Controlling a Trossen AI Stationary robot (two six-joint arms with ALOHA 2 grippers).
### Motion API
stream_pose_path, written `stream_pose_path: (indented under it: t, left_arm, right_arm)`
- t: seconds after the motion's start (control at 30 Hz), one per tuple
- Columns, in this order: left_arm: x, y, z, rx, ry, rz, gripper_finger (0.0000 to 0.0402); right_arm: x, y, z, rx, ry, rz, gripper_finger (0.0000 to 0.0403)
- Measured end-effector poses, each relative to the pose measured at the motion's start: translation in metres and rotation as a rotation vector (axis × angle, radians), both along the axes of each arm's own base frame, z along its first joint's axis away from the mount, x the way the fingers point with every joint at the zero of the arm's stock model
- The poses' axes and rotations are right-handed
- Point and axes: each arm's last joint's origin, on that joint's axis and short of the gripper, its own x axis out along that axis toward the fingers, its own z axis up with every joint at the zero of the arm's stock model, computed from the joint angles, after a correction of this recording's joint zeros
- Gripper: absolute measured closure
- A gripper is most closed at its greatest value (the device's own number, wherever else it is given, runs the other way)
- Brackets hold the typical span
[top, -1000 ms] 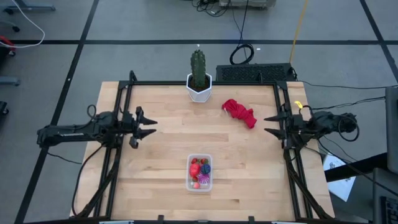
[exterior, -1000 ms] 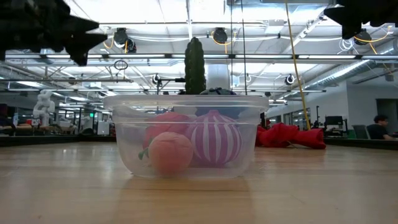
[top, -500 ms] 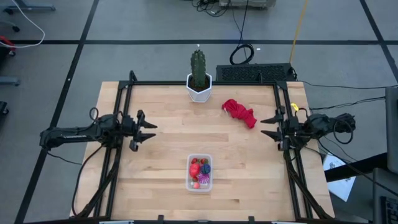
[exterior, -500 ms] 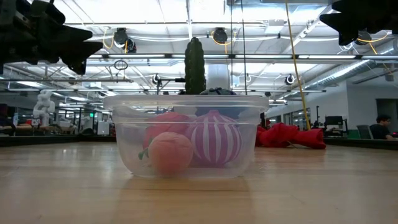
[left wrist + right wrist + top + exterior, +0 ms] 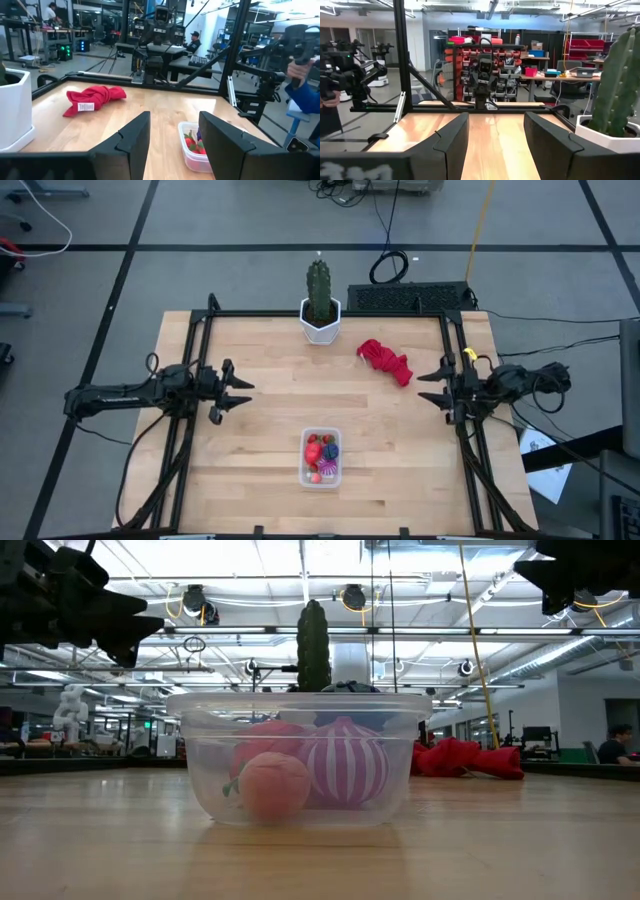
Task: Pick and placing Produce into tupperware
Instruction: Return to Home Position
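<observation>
The tupperware (image 5: 321, 458) is set on the counter (image 5: 270, 430) toward the edge away from the cactus (image 5: 318, 285). Its long axis is pointed at the cactus, and the produce (image 5: 322, 450) is seen inside. The left claw (image 5: 243, 394) and right claw (image 5: 427, 386) are held spread and empty over opposite side edges, the left nearer to the tupperware. The pieces inside cannot be counted.
</observation>
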Motion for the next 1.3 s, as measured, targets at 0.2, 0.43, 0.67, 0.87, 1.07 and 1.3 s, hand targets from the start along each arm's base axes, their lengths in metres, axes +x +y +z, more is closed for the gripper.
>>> stream_pose_path:
  t: [0.2, 0.43, 0.67, 0.87, 1.07, 1.3]
  left_arm:
    - [0.000, 0.000, 0.000, -0.029, 0.001, 0.005, 0.0227]
    - [0.000, 0.001, 0.002, -0.029, -0.014, 0.031, 0.0227]
    - [0.000, 0.001, 0.003, -0.026, -0.032, 0.031, 0.0227]
    - [0.000, 0.001, 0.003, -0.025, -0.030, 0.031, 0.0227]
    - [0.000, 0.000, 0.003, -0.003, -0.030, 0.027, 0.0227]
    - [0.000, 0.000, 0.003, 0.004, -0.035, 0.020, 0.0227]
  right_arm:
    - [0.007, 0.002, -0.014, 0.001, 0.006, -0.006, 0.0220]
    - [0.011, 0.003, -0.025, 0.004, -0.010, -0.009, 0.0220]
    - [0.019, -0.001, -0.046, -0.011, -0.025, -0.115, 0.0220]
    - [0.020, -0.012, -0.048, -0.004, -0.037, -0.226, 0.0220]
    - [0.021, -0.016, -0.048, 0.004, -0.041, -0.179, 0.0220]
    - [0.021, -0.016, -0.048, 0.028, -0.045, -0.158, 0.0220]
